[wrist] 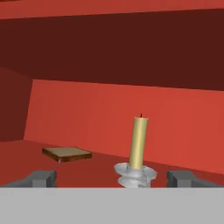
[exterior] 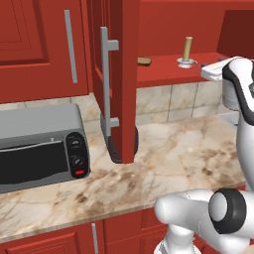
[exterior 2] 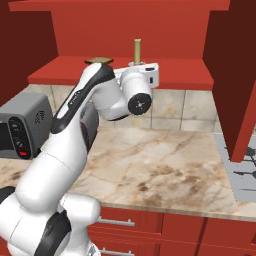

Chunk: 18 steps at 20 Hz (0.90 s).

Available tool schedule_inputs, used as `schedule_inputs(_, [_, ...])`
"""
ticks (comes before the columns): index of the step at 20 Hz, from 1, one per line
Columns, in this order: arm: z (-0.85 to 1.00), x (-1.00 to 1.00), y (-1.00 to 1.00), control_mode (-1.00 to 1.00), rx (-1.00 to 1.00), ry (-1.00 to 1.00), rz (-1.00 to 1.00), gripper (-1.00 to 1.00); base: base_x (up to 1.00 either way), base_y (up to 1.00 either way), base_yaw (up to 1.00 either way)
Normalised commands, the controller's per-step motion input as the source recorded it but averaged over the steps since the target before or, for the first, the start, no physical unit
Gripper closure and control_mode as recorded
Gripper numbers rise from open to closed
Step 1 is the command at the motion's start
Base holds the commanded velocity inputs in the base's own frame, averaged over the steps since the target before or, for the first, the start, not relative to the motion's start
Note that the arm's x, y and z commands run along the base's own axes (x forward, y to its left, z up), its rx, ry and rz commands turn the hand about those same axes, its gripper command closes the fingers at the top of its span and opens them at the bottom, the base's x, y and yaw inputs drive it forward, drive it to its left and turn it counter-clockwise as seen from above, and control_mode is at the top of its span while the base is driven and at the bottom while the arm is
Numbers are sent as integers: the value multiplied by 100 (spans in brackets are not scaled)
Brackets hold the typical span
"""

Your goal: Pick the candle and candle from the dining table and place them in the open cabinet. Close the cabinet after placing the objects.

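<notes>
**A:** Gripper [wrist: 112, 178] first: we see its two dark fingertips [wrist: 42, 178] spread wide at the bottom of the hand view, one at each side of the candle [wrist: 139, 142], neither touching it. Nothing is held.

**B:** Agreed, the jaws stand fully apart. From the right base view we see the hand at the front edge of the cabinet [exterior 2: 150, 30] shelf, level with the candle [exterior 2: 137, 51] and just in front of it.

**A:** And the candle itself? We read it as upright, long axis vertical, wick end pointing straight up.

**B:** Yes. A slim olive-gold stick, even in width, with a tiny dark wick at the top. Its foot sits in a clear round dish [wrist: 135, 173] that rests flat on the red shelf.

**A:** In the left base view we see the same candle [exterior: 188, 48] standing on that shelf, to the right of the open door [exterior: 124, 79] with its long grey handle [exterior: 105, 82].

**B:** We also see a flat brown slab [wrist: 66, 153] lying on the shelf, to the candle's left in the hand view and well apart from it.

**A:** Below the cabinet we have the marbled counter [exterior: 188, 149], with a grey toaster oven [exterior: 42, 146] on its left end.

**B:** The second, squat candle we cannot pick out anywhere.
</notes>
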Motion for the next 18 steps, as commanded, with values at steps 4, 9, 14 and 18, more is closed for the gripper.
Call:
schedule_inputs(4, [-3, -40, 0, -100, 0, 15, -2, -100, 0, 0, 0])
schedule_inputs(9, [-6, -41, 0, -100, 0, 14, -6, -100, 0, 0, 0])
schedule_inputs(14, [-8, -38, 0, -100, 0, 20, -11, -100, 0, 0, 0])
schedule_inputs(18, [-13, -40, 0, -100, 0, 18, -11, -100, 0, 0, 0])
